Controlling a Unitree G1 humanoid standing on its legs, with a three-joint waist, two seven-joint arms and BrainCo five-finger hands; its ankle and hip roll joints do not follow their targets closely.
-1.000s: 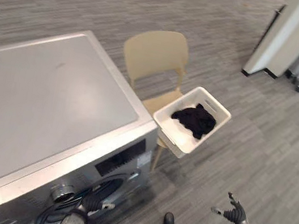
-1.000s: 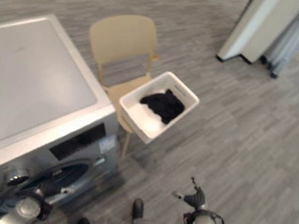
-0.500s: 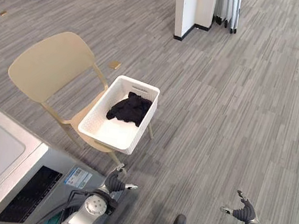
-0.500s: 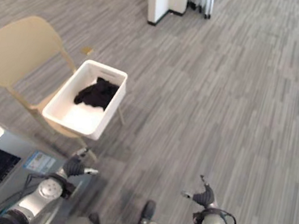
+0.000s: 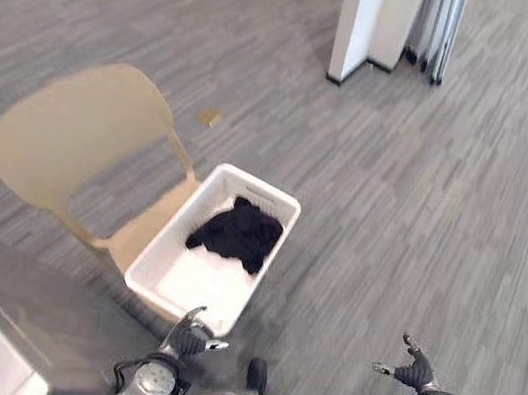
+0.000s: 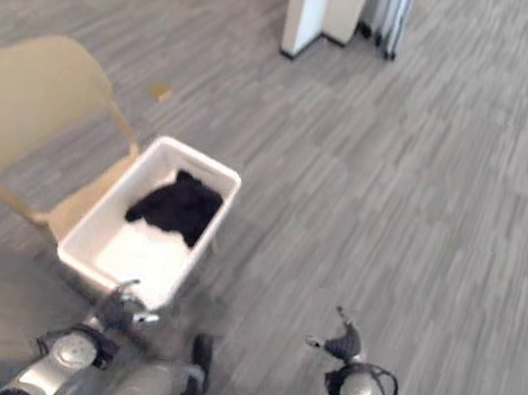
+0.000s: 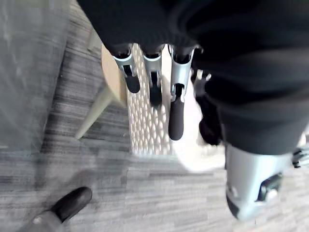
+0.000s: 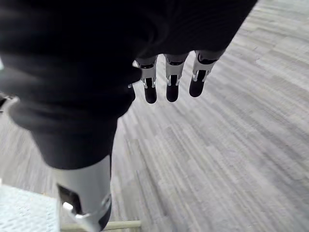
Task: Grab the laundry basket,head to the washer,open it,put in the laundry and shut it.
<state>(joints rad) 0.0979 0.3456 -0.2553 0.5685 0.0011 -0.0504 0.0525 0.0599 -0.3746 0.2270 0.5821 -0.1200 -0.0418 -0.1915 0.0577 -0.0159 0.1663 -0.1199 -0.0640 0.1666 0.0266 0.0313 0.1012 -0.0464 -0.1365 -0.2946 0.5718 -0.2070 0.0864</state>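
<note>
Two hands, fingers apart, near the laundry basket (image 5: 212, 254).
Left hand (image 5: 190, 333) beside it, right hand (image 5: 413, 367) well apart — an off-centre grab could tip it off the chair (image 5: 79, 151).

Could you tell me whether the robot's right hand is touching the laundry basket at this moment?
Apart. In the left eye view the right hand hangs over bare floor, with a wide stretch of carpet between it and the white laundry basket on the chair.
</note>
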